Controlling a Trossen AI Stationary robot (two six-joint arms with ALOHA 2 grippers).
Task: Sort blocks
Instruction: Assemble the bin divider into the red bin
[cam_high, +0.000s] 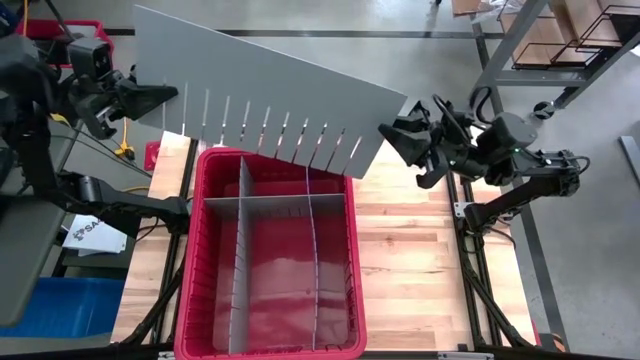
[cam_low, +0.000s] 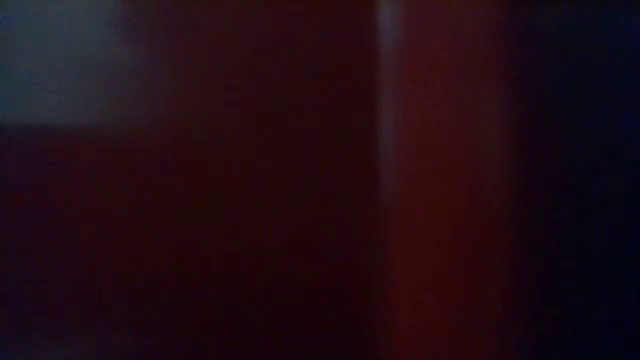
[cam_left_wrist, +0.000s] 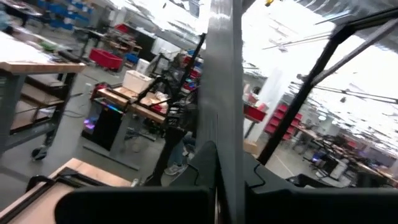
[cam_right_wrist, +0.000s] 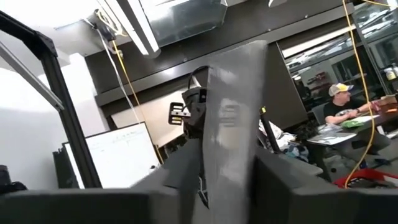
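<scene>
A long grey slotted divider sheet (cam_high: 270, 90) hangs in the air over the far end of the large red bin (cam_high: 200, 260), its slotted edge toward the bin. My left gripper (cam_high: 172, 97) is shut on its left end and my right gripper (cam_high: 390, 135) is closing on its right end. In each wrist view the sheet (cam_left_wrist: 221, 93) (cam_right_wrist: 233, 106) stands edge-on between that arm's fingers. The blocks are out of view. The low view is filled by a dark red surface. My left gripper pinches the sheet's left end (cam_left_wrist: 219, 155) between its two fingers, coming roughly level from the table's left. The sheet is lifted clear of the bin and table. My right gripper has the sheet's right end, near its slotted corner (cam_right_wrist: 230, 162), between its two fingers, coming from the table's right and slanting slightly upward. The sheet stands on edge in the hold.
The red bin sits on the wooden table and holds grey dividers (cam_high: 240, 260) that split it into compartments. A blue bin (cam_high: 60, 300) stands left of the table. A metal rack (cam_high: 520, 40) stands at the far right. A person (cam_right_wrist: 342, 102) sits in the room behind.
</scene>
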